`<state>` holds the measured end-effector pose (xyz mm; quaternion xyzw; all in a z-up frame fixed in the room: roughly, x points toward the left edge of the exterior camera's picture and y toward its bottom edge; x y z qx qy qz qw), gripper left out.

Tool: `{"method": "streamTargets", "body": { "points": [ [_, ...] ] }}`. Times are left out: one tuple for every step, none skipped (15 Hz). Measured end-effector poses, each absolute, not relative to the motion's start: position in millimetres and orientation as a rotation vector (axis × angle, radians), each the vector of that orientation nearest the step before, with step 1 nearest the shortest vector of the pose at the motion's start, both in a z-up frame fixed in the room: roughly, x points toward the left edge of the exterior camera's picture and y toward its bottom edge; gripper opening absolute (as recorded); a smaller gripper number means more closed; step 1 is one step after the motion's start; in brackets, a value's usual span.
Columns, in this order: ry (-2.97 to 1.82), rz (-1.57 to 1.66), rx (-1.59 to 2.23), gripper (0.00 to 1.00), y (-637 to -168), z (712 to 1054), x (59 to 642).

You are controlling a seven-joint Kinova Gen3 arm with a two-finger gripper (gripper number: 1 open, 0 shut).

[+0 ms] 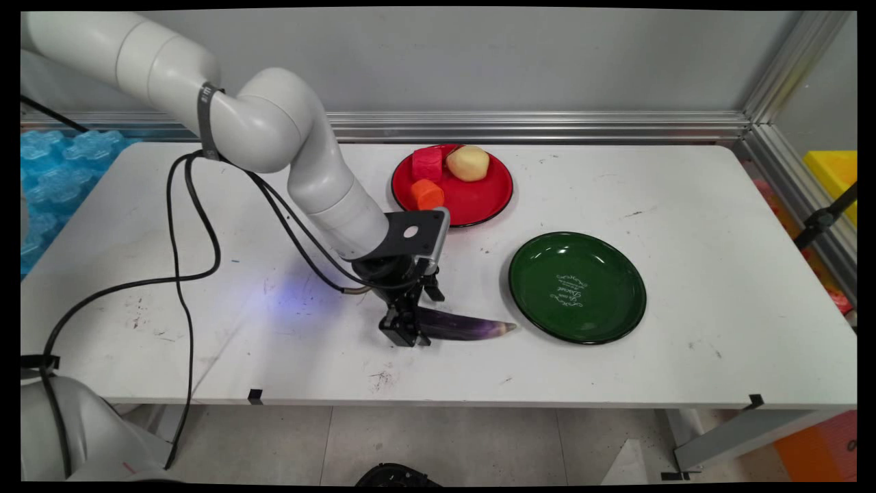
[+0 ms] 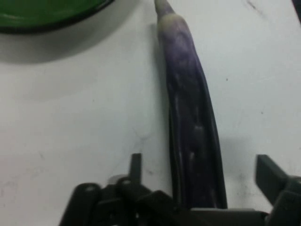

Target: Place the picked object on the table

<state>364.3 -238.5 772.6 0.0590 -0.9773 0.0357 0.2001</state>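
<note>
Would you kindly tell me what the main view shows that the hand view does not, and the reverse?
Only the main view shows the red plate with three food pieces and the arm. Only the hand view shows close up the tool with a finger standing apart from the eggplant. Both share the eggplant, the green plate and the white table.

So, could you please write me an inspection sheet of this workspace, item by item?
Surface: white table, scuffed with small dark marks.
Things: long purple eggplant lying flat beside the empty dark green plate; glossy red plate holds a pink-red cube, an orange block and a pale yellow potato-like piece.
Clutter: nothing seen.
Hand: down at the eggplant's thick end, fingers apart on either side of it.
Cables: black cables hang from the arm over the table's left.
Surroundings: grey wall, aluminium rails, blue foam at left.
</note>
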Motion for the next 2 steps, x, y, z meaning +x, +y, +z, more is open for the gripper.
{"method": "streamTargets", "body": {
  "points": [
    [-2.728,0.101,0.162,1.0,-237.3,775.4,365.9],
    [-2.726,0.103,0.162,1.0,-236.6,777.8,367.0]
  ]
}}
